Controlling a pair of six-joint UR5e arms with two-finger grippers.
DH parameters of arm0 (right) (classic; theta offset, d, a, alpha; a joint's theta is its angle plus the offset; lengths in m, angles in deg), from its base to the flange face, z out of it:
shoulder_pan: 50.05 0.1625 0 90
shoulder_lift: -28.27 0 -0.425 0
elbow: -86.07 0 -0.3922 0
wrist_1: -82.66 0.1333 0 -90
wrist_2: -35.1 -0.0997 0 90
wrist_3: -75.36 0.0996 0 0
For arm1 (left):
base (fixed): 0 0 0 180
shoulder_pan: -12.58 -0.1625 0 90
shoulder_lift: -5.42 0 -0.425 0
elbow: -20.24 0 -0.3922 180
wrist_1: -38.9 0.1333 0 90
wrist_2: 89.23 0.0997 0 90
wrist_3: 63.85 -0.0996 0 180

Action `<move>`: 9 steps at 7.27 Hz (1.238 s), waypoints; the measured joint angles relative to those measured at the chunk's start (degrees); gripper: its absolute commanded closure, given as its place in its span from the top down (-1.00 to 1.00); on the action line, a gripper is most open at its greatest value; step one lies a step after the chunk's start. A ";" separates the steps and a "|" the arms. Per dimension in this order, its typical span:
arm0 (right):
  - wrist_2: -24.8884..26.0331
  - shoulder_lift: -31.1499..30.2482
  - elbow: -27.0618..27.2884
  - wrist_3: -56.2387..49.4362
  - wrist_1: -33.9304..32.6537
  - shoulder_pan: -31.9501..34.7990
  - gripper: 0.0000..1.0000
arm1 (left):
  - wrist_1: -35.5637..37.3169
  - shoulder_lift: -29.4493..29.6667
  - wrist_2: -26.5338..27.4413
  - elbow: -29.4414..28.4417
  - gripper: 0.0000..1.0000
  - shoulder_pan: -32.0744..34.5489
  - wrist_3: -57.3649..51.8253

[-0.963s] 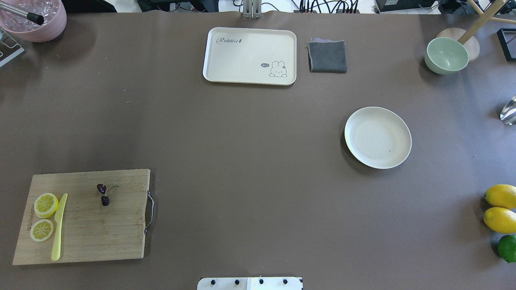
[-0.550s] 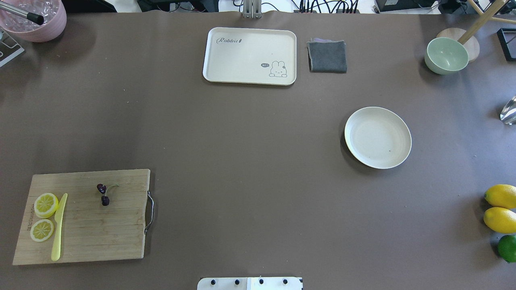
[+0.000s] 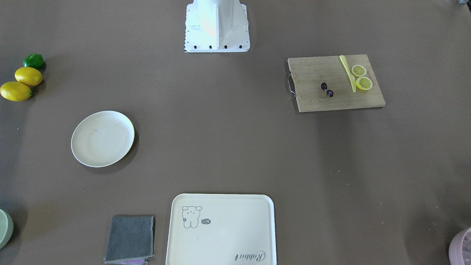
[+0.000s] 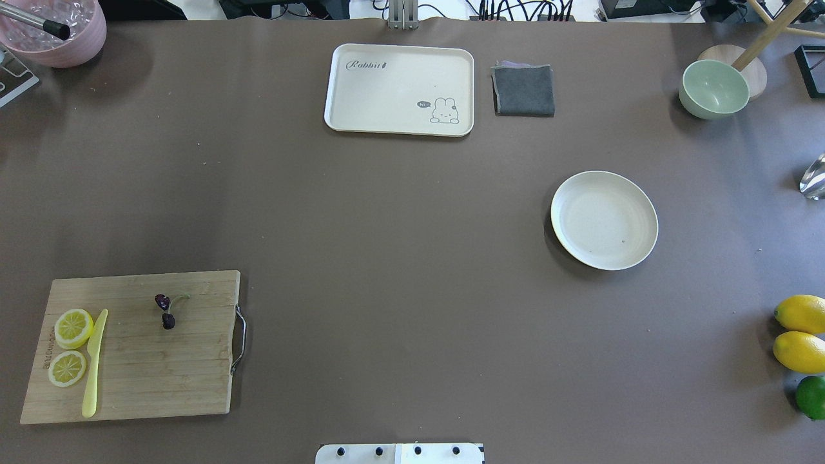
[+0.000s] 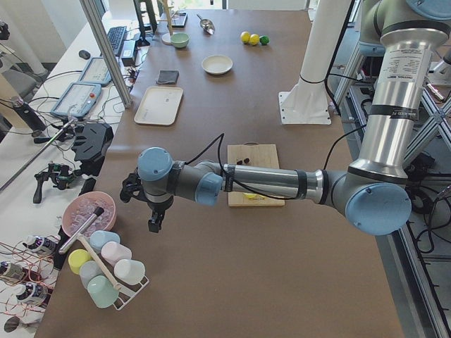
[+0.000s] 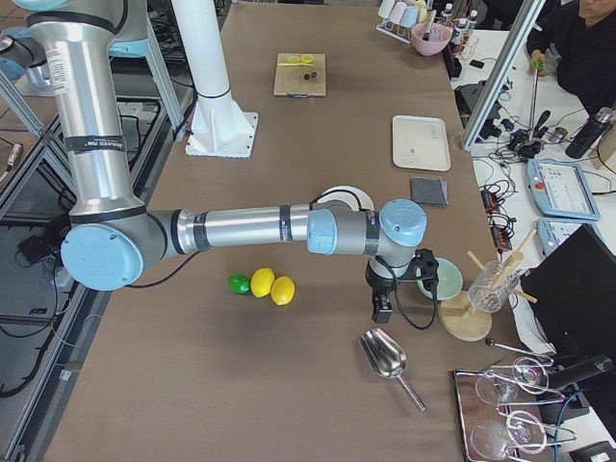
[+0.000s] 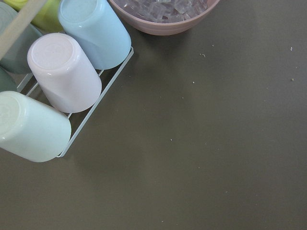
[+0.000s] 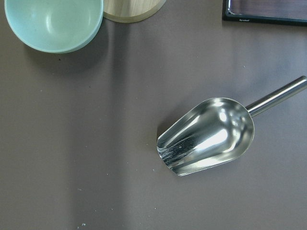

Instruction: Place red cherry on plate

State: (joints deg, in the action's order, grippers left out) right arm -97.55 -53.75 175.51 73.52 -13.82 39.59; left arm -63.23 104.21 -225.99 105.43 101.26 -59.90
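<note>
The red cherry (image 4: 166, 311), a tiny dark pair on green stems, lies on a wooden cutting board (image 4: 161, 367) at the near left of the table; the front-facing view shows the cherry (image 3: 326, 90) too. The round cream plate (image 4: 604, 220) sits bare at mid right, far from the cherry. Neither gripper is in the overhead or front-facing views. The left gripper (image 5: 153, 224) hangs over the table's far left end by a cup rack. The right gripper (image 6: 381, 310) hangs over the far right end above a metal scoop. I cannot tell whether either is open or shut.
Two lemon slices (image 4: 72, 327) and a yellow knife (image 4: 93, 364) share the board. A rabbit tray (image 4: 399, 89) and grey cloth (image 4: 523, 90) lie at the back. Green bowl (image 4: 712, 88), lemons (image 4: 801, 333), lime, scoop (image 8: 206, 136), pink ice bowl (image 4: 55, 29) and cups (image 7: 62, 72) ring the edges.
</note>
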 measured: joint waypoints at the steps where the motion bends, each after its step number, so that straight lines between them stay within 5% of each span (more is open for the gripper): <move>1: 0.00 0.00 0.05 0.00 -0.01 -0.01 1.00 | 0.00 0.01 0.00 0.03 0.95 -0.02 0.02; 9: -0.07 -0.55 -0.32 0.00 2.11 0.00 1.00 | 0.00 0.06 -0.17 0.33 0.95 -0.07 0.01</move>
State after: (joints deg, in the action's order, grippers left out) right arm -97.61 -54.30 175.20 73.52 -11.70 39.59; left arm -63.23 104.27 -226.16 105.75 101.18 -59.89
